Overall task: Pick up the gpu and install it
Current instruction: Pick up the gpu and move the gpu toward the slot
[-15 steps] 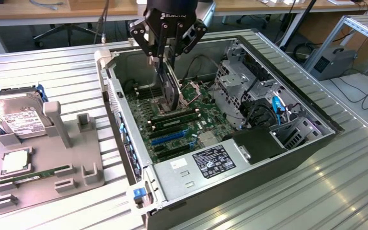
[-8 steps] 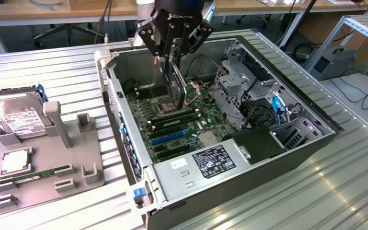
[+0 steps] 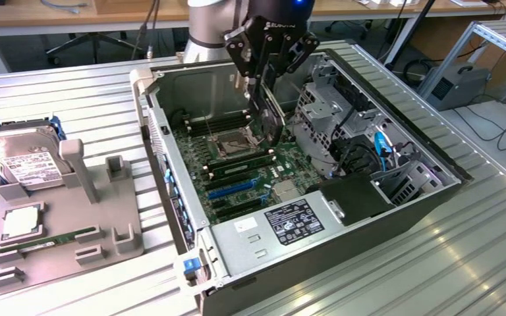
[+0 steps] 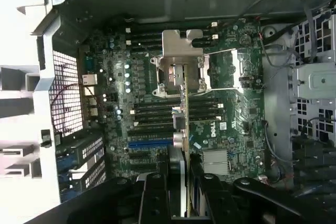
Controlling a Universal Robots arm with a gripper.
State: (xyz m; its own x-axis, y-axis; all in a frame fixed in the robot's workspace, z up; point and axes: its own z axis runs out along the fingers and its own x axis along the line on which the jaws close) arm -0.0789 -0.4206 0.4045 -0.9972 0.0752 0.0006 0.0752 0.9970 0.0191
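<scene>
The gpu (image 3: 273, 115) is gripped edge-on by the closed pincer (image 3: 266, 72) and hung inside the open computer case (image 3: 235, 240) above the motherboard (image 4: 231, 129), apparently so its lower edge faces the expansion slots (image 4: 149, 142).

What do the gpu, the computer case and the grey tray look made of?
gpu: dark circuit board, matte, thin edge in the hand.
computer case: sheet metal, dull grey, folded edges.
grey tray: probably plastic, matte, moulded blocky slots.
</scene>
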